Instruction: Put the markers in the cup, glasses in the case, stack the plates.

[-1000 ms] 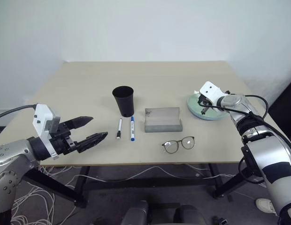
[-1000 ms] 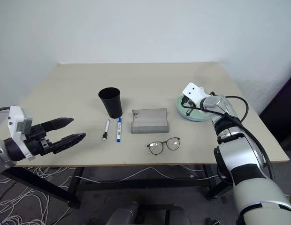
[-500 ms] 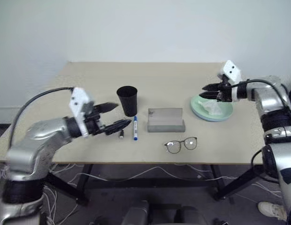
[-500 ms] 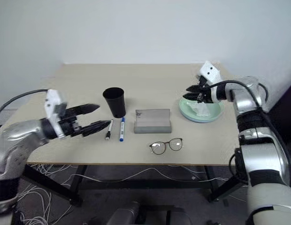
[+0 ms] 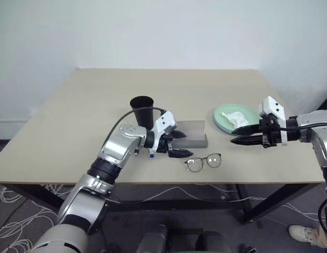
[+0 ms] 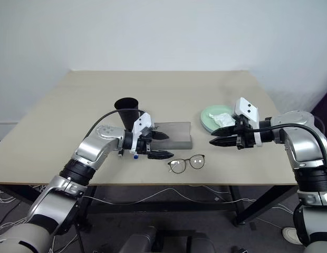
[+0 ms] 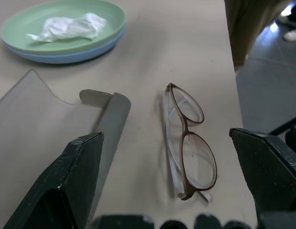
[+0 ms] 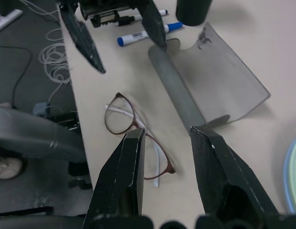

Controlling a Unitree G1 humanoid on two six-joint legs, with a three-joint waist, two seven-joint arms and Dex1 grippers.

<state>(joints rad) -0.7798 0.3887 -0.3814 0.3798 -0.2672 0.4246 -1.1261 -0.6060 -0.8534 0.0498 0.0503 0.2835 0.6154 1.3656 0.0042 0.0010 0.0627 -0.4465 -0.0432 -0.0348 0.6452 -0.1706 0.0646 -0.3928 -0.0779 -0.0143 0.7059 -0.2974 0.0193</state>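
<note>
Robot lab, bare white wall (image 5: 163, 31), plain table (image 5: 74, 121), loose cables (image 5: 16, 200) on floor

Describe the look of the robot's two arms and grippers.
Both arms are silver-grey metal shells with black joints. Each wrist carries a small white camera block, and a black cable loops along each arm. The left gripper and right gripper each end in two black, tapered, pointed fingers; seen close in the wrist views the fingers are matte dark, wedge-shaped slabs with angular edges.

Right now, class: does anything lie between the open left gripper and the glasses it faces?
Nothing visible does. The left gripper points at the glasses across bare table; the open case sits off to one side.
</note>
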